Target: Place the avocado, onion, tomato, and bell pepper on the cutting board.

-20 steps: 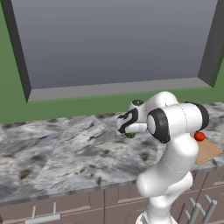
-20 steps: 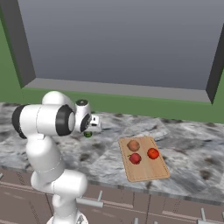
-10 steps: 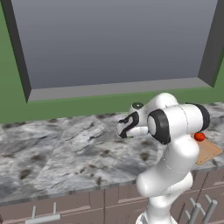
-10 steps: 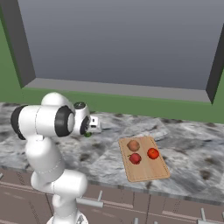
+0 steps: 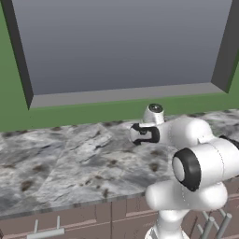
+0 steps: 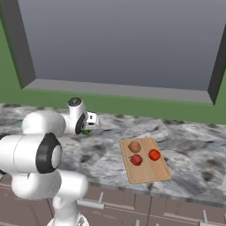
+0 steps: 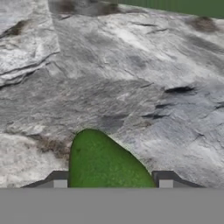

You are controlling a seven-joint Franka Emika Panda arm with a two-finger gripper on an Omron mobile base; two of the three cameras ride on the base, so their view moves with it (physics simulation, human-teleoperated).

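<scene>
The white arm rises from the base, bends at its dark elbow joint and reaches forward with the wrist roughly level. The gripper (image 7: 109, 181) has its two dark fingertips (image 7: 60, 180) set apart, one on either side of the avocado (image 7: 103, 162).
</scene>
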